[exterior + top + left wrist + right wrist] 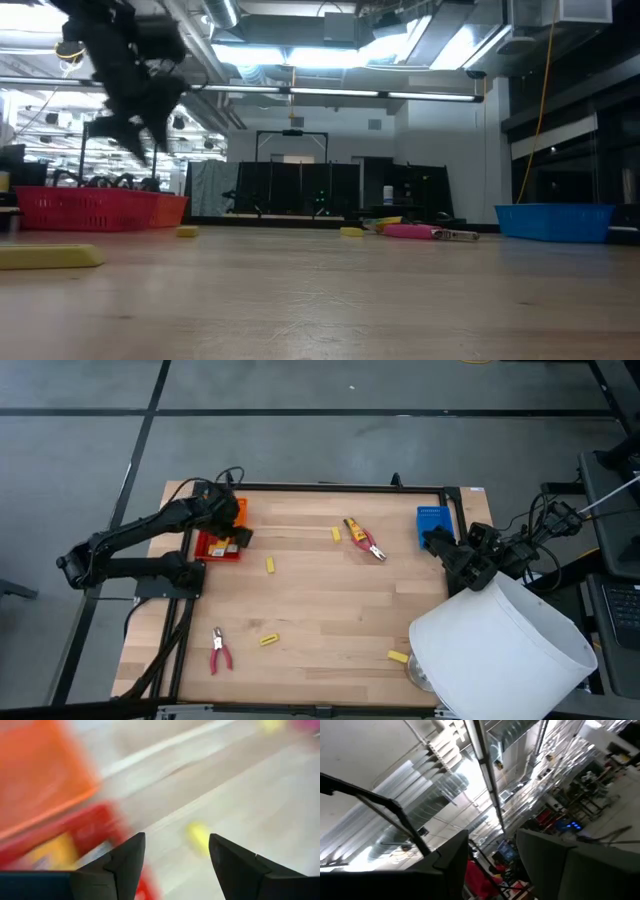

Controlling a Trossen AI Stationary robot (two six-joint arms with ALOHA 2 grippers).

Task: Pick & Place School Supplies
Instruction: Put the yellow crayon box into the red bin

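Note:
My left gripper (238, 537) (175, 837) hangs open above the right rim of a red tray (215, 547) at the table's far left, with nothing between its fingers. A yellow item (50, 856) lies in that tray. Small yellow blocks lie flat on the wood (270, 565) (336, 534) (269, 639) (398, 656). One red-handled plier-like tool (365, 541) lies far centre beside a yellow pack (352, 528). Another tool (219, 651) lies near left. My right gripper (492, 837) is raised at the far right, open and pointing up at the ceiling.
An orange tray (236, 510) stands behind the red one. A blue tray (433, 525) sits at the far right beside the right arm. A big white cylinder (505, 650) covers the near right corner. The middle of the wooden table (320, 600) holds only scattered blocks.

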